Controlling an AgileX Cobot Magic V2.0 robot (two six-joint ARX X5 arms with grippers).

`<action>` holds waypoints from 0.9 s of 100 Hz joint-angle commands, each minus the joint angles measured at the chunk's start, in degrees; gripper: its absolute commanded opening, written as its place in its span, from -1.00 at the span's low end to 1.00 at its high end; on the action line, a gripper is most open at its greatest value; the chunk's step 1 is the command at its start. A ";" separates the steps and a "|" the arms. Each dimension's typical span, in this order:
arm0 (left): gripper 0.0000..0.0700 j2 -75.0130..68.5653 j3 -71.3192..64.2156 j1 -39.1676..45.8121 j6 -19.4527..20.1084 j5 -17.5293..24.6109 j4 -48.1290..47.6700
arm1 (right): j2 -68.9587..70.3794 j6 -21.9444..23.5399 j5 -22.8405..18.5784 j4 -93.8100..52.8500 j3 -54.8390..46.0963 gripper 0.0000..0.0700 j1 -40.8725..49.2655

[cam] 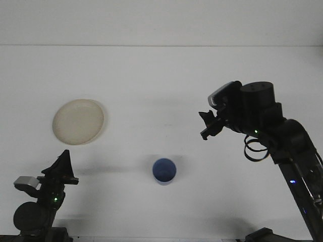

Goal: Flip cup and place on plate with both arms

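Observation:
A blue cup (pixel 164 171) stands on the white table with its mouth facing up, and nothing touches it. The cream plate (pixel 78 121) lies at the left, bare. My right gripper (pixel 205 126) hangs above the table, up and to the right of the cup. It is open and holds nothing. My left gripper (pixel 63 166) sits low at the front left, below the plate and well left of the cup.
The right arm (pixel 282 146) slants from the bottom right corner up toward the middle. The left arm's base (pixel 31 217) fills the bottom left corner. The table's far edge (pixel 161 46) meets a white wall.

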 commanded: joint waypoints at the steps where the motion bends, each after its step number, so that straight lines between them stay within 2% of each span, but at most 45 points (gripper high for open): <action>1: -0.96 2.95 3.52 0.02 2.75 0.26 -2.23 | -3.45 0.70 -0.31 6.91 -7.06 -0.13 -1.81; 14: -0.96 11.82 11.10 0.00 4.31 0.94 -6.12 | -11.74 1.64 -0.33 19.23 -21.68 -0.13 -6.36; 41: -0.96 34.27 26.95 -1.66 13.92 9.77 -13.14 | -25.42 2.67 -0.31 36.00 -45.27 -0.13 -12.24; 52: -0.92 42.12 32.98 -3.65 16.06 13.03 -17.25 | -29.55 2.69 -0.31 41.18 -52.30 -0.13 -13.77; 59: -0.63 46.29 36.35 -5.27 17.09 15.69 -19.67 | -31.69 2.69 -0.02 43.69 -55.71 -0.13 -14.29; 68: 0.02 50.77 39.82 -7.50 17.40 17.75 -21.94 | -33.16 2.71 0.33 44.19 -58.05 -0.13 -14.67; 72: 0.22 52.48 41.16 -8.52 17.81 18.45 -22.82 | -33.46 2.73 0.33 44.19 -58.47 -0.13 -14.69; 77: 0.34 54.36 42.62 -9.77 18.51 19.17 -24.00 | -33.48 2.73 0.33 44.22 -58.51 -0.13 -14.71; 90: 0.34 58.84 46.75 -13.60 20.35 19.34 -28.41 | -33.35 2.71 0.31 44.98 -58.51 -0.13 -14.71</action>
